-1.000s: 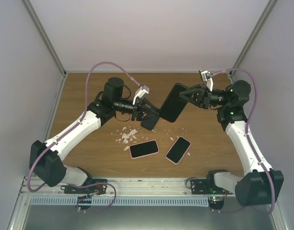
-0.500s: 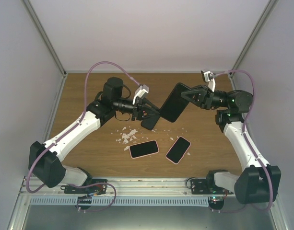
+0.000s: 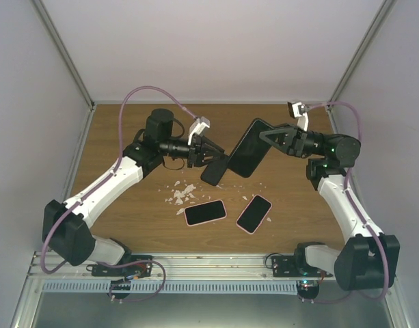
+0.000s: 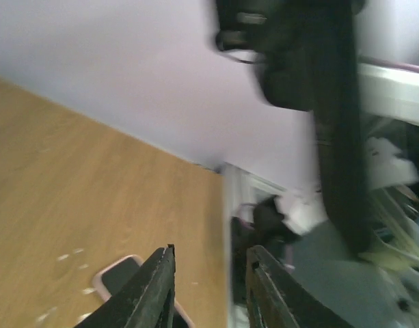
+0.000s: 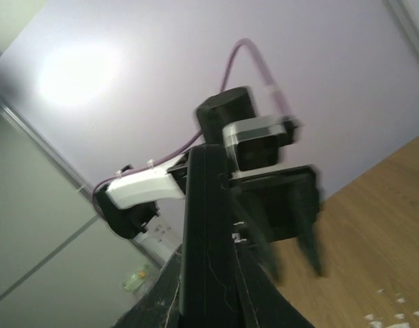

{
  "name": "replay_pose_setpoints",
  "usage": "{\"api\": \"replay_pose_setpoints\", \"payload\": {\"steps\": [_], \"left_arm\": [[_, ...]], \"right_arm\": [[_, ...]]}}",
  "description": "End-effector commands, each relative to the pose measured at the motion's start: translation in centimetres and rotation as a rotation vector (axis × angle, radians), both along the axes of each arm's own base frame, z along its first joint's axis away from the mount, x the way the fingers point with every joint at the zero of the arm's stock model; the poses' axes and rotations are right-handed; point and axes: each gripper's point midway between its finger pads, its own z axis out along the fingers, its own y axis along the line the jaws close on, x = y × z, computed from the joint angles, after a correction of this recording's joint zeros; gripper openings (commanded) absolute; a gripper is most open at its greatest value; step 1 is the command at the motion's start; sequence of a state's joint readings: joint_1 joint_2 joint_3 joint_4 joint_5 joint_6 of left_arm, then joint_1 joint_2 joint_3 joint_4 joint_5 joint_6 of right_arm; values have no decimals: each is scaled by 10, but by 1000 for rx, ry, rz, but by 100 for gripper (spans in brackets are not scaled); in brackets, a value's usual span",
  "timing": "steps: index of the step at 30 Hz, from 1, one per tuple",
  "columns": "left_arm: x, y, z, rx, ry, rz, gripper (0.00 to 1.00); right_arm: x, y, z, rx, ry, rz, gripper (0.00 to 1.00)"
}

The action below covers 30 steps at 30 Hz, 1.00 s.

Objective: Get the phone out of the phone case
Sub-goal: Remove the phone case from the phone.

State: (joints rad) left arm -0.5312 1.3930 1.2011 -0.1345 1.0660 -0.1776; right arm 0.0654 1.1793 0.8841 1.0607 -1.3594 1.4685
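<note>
I found the right gripper (image 3: 265, 139) clamped on the upper end of the phone (image 3: 249, 148), a black slab held tilted in the air above the middle of the surface (image 3: 120, 137). The right wrist view showed that phone (image 5: 206, 205) edge-on, pinched between the two fingers. I could not separate phone from phone case on this object. A second dark panel (image 3: 214, 171) overlapped its lower left end, and I could not tell which part it was. The left gripper (image 3: 209, 154) sat just beside that panel. In its wrist view the left gripper (image 4: 209, 290) was parted to a moderate gap with nothing between the fingers, and the black phone (image 4: 339, 137) appeared blurred ahead of it, up and to the right. Two pink-rimmed phones lay flat on the surface nearer the arm bases, one on the left (image 3: 205, 212) and one on the right (image 3: 254, 214), near each other but apart. White fragments (image 3: 182, 193) were scattered on the surface below the left gripper.
</note>
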Motion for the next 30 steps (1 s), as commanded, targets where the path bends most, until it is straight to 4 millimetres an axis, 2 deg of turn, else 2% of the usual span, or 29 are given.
{"api": "replay_pose_setpoints", "payload": {"steps": [1,5,8,14,20,24,27,30], "left_arm": [[61,13,-43,117,70,255,31],[64,12,-38,107,66,256,31],[53,13,-26,55,54,188,35],[17,27,10,-89,-8,56,52],[-13,34,39,-135,-95,-15,70],[-28,28,46,-136,-126,-42,82],[-38,14,45,-111,-133,-59,83],[-39,6,43,-100,-125,-53,82]], "right_arm": [[-28,5,31,13,-31,55,1],[-24,6,31,14,-6,51,1],[-21,6,29,14,2,48,0],[-16,4,31,20,1,32,0],[-11,2,30,26,12,17,0],[-6,2,28,31,39,9,0],[-2,2,25,32,67,5,0],[1,2,23,30,96,4,0]]}}
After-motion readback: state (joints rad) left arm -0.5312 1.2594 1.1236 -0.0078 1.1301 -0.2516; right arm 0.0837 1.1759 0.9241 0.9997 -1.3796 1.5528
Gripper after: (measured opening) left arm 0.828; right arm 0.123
